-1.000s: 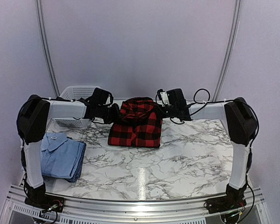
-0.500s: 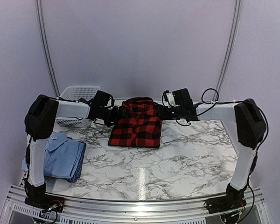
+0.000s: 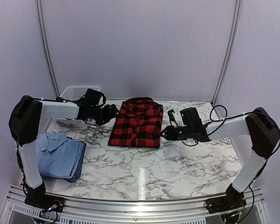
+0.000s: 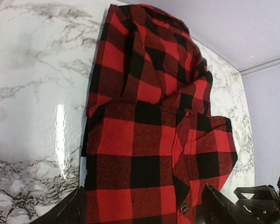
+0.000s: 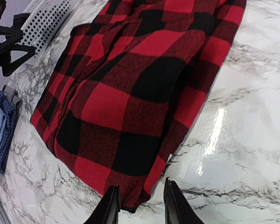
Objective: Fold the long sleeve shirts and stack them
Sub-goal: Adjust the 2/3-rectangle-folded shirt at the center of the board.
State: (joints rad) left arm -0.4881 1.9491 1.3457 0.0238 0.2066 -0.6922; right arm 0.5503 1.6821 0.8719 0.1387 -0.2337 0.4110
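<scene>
1. The red-and-black check flannel shirt [image 3: 137,123] lay folded into a compact rectangle on the marble-patterned bench [image 3: 177,163]. It sat at the middle of the far half, with its collar end towards the back wall.
2. The light blue shirt [image 3: 60,156] lay folded at the near left corner of the bench, collar showing, well apart from the flannel. A darker blue patterned layer showed along its near right edge.
3. The left hand [image 3: 114,112] hung just beside the far left edge of the flannel. In the left wrist view its fingers [image 4: 74,207] were spread wide and held nothing, with the flannel [image 4: 149,140] lying flat beyond them.
4. The right hand [image 3: 164,134] was low over the bench at the near right corner of the flannel. In the right wrist view its fingers [image 5: 111,205] stood apart with a modest gap. The hem corner of the flannel [image 5: 126,93] lay at that gap. Contact with the cloth could not be confirmed.
5. A white mesh basket [image 3: 77,91] stood at the far left of the bench, behind the left arm.
6. The two shirts were not stacked.
</scene>
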